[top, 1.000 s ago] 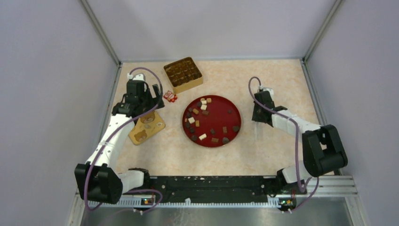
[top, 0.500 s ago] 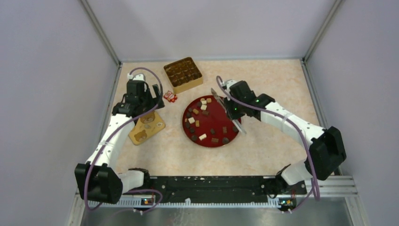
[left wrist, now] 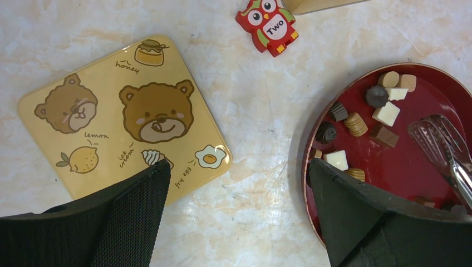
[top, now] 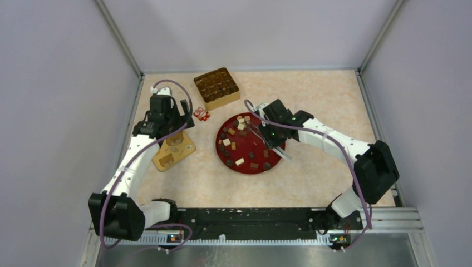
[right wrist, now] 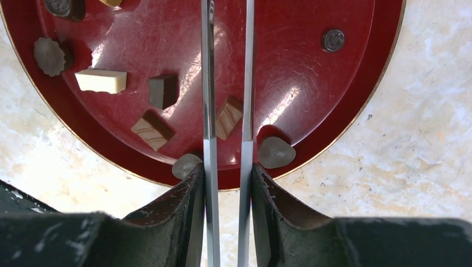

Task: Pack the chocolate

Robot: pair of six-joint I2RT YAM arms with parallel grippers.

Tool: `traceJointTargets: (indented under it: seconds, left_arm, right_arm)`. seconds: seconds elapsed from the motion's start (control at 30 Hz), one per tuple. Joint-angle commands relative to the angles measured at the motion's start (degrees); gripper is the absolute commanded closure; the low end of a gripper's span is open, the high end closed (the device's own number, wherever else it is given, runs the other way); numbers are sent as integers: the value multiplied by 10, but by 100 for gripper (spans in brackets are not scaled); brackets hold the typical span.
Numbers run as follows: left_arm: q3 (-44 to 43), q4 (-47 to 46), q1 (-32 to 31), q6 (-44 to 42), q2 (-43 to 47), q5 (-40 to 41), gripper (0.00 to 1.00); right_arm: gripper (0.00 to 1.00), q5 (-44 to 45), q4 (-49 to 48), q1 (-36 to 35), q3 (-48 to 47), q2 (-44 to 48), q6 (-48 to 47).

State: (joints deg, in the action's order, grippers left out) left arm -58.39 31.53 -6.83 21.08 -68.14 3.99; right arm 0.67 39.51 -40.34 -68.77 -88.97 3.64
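Note:
The chocolate [top: 240,162] lies as several dark, tan and white pieces scattered on a round red plate [top: 261,125]. My right gripper [top: 271,130] hangs over the plate's right half, shut on a pair of metal tongs [top: 257,132]. In the right wrist view the two tong arms [right wrist: 209,83] run out from my right gripper [right wrist: 228,169] across the plate [right wrist: 345,83]. A marbled tan piece [right wrist: 228,118] lies under them; their tips are out of frame. My left gripper [left wrist: 239,172] stands open over bare table between the lid and the plate [left wrist: 308,167].
A tan gridded box [top: 216,87] with an empty brown tray in it stands at the back, left of centre. The bear-printed lid [top: 173,150] lies flat at the left, under my left arm. A small red-and-white owl sits by the box's front left corner.
My right arm has swung in from the table's right side to over the plate, carrying the tongs, and the tong arms have spread slightly. The left arm has not moved.

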Motion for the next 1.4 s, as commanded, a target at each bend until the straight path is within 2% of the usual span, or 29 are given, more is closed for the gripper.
traceJointTargets:
  seconds: [0.0, 0.43, 0.63, 1.0, 1.37]
  left_arm:
    - [-11, -14, 1, -1, 4, 7, 1]
    - [-10, -10, 1, 0, 10, 7, 1]
    - [-7, -10, 1, -2, 12, 13, 1]
    - [-6, -11, 1, -1, 12, 11, 1]
    - [-4, -11, 1, 0, 14, 12, 1]
  right_arm:
    - [68, -4, -8, -11, -25, 2, -14]
    - [60, -29, -37, -11, -9, -11, -18]
    - [59, -31, -40, -11, -8, -18, -23]
    - [65, -41, -52, -12, -6, -27, -23]
    - [92, -19, -8, -22, -13, 14, -16]
